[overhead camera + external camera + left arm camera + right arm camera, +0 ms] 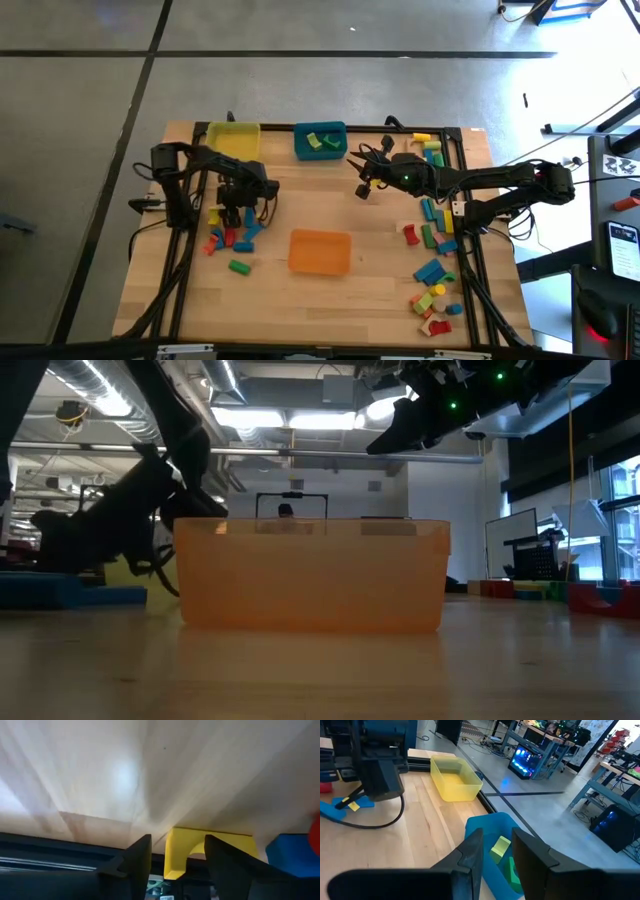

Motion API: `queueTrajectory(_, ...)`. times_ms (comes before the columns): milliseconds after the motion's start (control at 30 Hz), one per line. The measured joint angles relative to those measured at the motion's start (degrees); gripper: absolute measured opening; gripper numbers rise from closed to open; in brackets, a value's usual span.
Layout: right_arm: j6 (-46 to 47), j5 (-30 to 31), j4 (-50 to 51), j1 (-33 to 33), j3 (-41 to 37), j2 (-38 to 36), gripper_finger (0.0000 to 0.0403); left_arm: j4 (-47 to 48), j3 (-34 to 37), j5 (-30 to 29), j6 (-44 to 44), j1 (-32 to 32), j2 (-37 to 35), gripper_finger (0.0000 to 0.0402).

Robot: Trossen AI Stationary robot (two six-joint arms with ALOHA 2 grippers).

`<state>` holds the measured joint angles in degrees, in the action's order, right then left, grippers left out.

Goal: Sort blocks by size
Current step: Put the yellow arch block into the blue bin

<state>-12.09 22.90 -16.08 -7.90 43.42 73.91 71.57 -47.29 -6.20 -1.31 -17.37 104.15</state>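
Sorting is barely starting: a few green blocks (320,141) are sitting in the teal bin (320,152) at twelve o'clock, while most blocks are lying loose. Left gripper (175,857) is straddling a yellow block (186,851), fingers apart; right gripper (363,189) is hovering, apparently empty-handed.

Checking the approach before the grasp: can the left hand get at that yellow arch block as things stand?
Probably yes. In the left wrist view the left hand is low over the table with its fingers straddling the yellow arch block. A blue block lies beside it, seemingly clear of the fingers.
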Motion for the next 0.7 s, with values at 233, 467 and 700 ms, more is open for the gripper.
queueTrajectory(233,0.02,0.00,0.00,0.00,0.00,0.00,0.0099,2.41,-0.54,0.00,-1.36,0.00,0.24,0.0147)
queueTrajectory(467,0.00,0.00,-0.02,-0.02,0.01,0.00,0.0099,5.67,-1.34,0.00,0.22,-0.05,-1.85,0.0141)
queueTrajectory(700,0.00,-0.02,0.37,0.00,0.00,0.00,0.0099,4.59,0.03,0.00,-0.21,-1.93,-1.79,0.0141)
